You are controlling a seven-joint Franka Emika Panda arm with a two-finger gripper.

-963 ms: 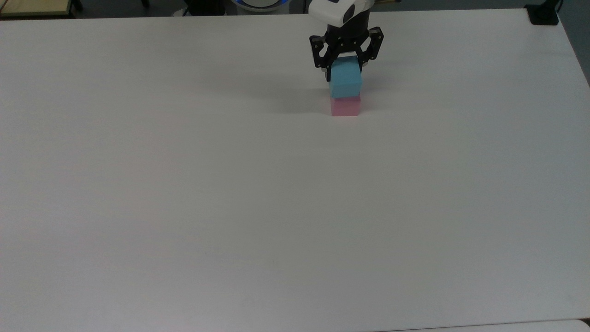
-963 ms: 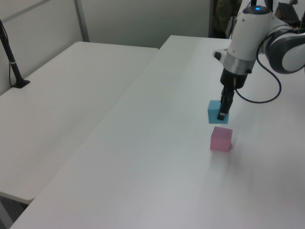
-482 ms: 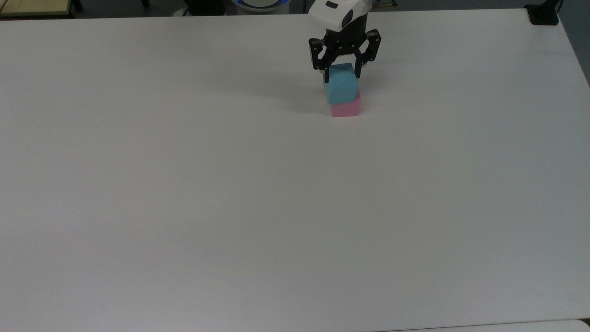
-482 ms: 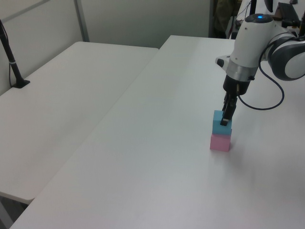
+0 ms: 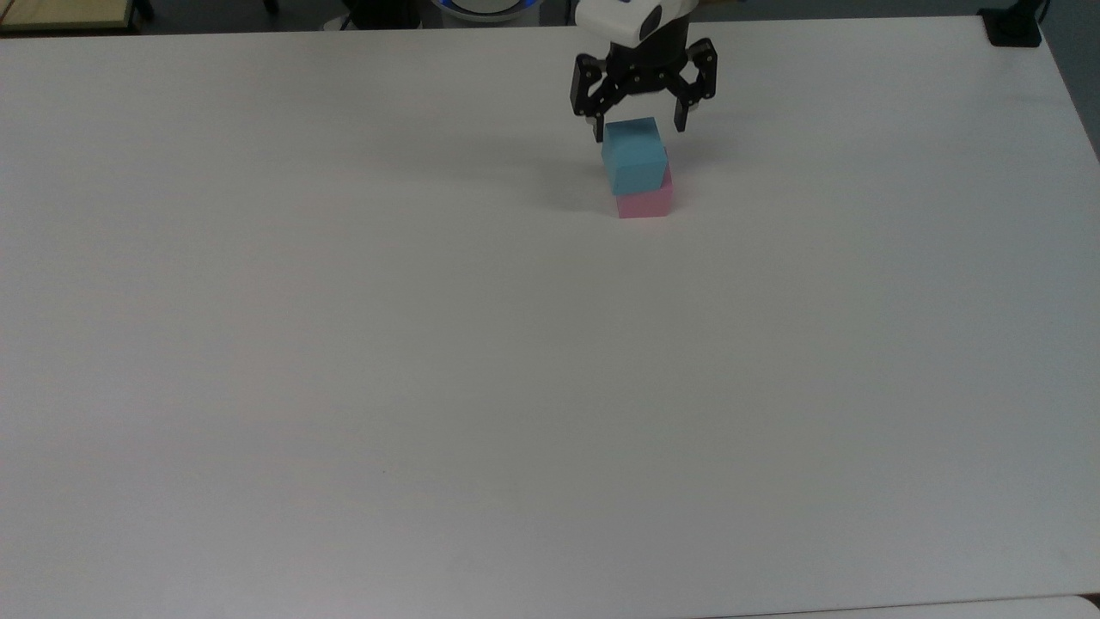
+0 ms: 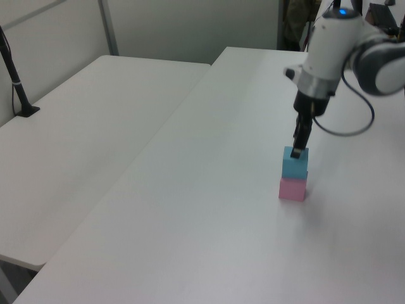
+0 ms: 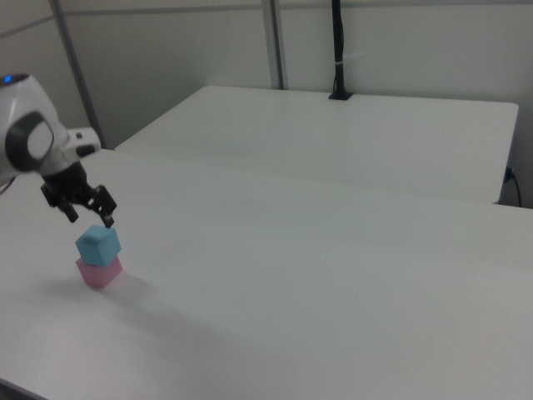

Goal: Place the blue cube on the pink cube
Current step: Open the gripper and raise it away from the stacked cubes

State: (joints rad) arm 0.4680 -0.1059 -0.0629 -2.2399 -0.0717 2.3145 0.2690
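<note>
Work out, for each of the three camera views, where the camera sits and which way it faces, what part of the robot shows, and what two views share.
Top view: high above the white table, looking down; the open tool and wrist show at the far edge.
Left view: beside the table, angled down along it; arm and tool show at the left view's right.
Right view: opposite side, low; arm and tool show at the right view's left.
Shared: left and right views both show the blue cube stacked on the pink cube.
</note>
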